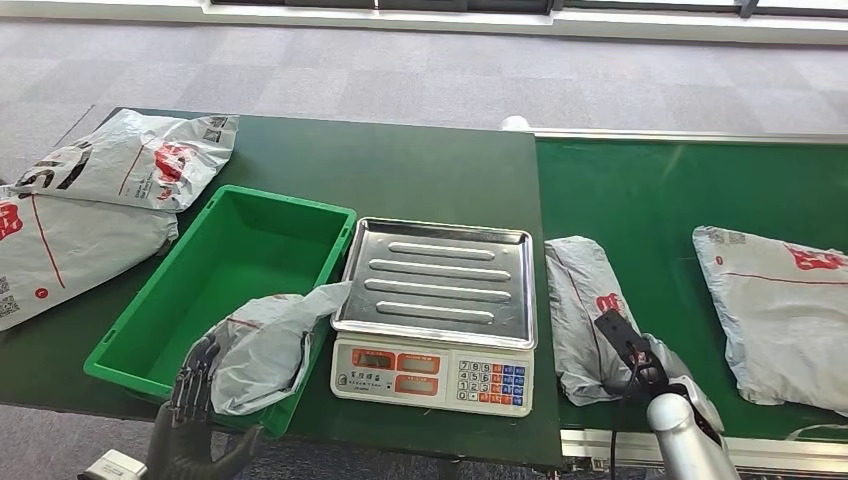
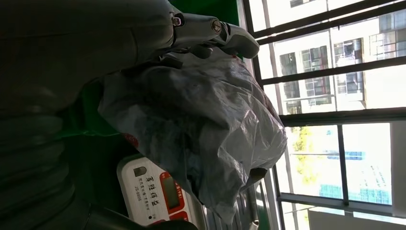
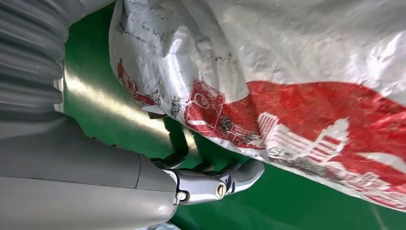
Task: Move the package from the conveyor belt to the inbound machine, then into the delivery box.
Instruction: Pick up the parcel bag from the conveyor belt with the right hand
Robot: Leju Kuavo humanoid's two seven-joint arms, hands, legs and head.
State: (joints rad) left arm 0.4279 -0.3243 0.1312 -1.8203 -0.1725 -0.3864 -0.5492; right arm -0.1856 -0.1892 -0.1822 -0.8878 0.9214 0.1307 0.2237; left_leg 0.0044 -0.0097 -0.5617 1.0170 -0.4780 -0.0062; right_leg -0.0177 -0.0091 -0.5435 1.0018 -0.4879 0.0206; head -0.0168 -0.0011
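- While I steer from afar, my left hand rests open against a crumpled grey plastic mailer bag at the near corner of the green bin; its fingers lie against the bag's near side, and the left wrist view shows the thumb hooked over the crinkled film.
- The bag droops over the bin's rim, one floppy corner reaching toward the steel tray of the scale just beside it.
- I judge this bag light, soft and slick: the film folds and sags freely, so a grip on a gathered bunch of plastic seems safer than on a flat face.
- My right hand rests at the near end of a second bag on the green belt; the right wrist view shows fingers curled at its red-printed edge, but I cannot tell whether they grip it.
- A third bag lies farther right on the belt, and two more bags lie on the counter left of the bin.
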